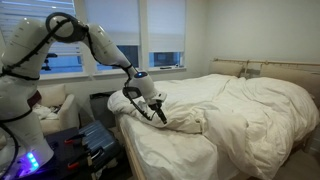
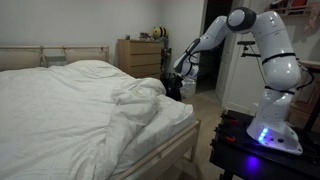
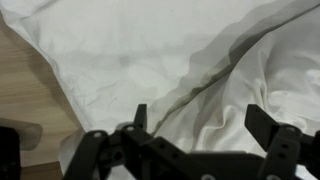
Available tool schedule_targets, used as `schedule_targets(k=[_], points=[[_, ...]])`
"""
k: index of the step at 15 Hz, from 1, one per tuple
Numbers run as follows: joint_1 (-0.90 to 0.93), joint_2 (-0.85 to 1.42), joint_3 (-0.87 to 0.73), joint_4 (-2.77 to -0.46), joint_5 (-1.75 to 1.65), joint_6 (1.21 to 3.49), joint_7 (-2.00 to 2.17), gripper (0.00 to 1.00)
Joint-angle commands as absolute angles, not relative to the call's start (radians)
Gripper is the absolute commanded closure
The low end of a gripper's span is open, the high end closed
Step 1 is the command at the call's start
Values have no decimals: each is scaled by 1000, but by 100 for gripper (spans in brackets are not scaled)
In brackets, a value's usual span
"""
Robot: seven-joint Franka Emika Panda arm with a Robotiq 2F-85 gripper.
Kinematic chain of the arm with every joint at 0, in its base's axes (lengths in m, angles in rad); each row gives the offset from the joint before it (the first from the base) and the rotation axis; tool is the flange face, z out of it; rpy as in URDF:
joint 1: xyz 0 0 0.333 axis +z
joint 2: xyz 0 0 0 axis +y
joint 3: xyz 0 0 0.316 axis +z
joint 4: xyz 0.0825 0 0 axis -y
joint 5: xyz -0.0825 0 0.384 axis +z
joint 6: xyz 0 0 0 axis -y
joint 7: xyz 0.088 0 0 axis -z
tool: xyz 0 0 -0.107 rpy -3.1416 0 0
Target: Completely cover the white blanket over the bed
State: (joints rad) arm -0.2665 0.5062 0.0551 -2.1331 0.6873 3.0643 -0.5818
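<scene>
The white blanket (image 1: 250, 105) lies rumpled across most of the bed (image 1: 280, 70), its edge bunched in a heap at the corner farthest from the headboard, where the mattress side shows bare and wood floor (image 3: 25, 85) lies open just beside it. The gripper (image 3: 200, 125) hangs right over that bunched edge, its fingers (image 3: 262, 122) spread apart, a dark crease of cloth running between them and nothing pinched. In the wrist view, duvet and sheet cannot be told apart, and in both exterior views the bed is cut off by the frame.
</scene>
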Motion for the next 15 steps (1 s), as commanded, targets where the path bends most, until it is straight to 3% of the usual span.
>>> schedule_targets(k=[1, 10, 15], points=[[-266, 502, 55, -2134, 687, 3064, -582, 0], [-271, 622, 63, -2004, 726, 3140, -518, 0], [-471, 765, 271, -1849, 811, 3268, -511, 0]])
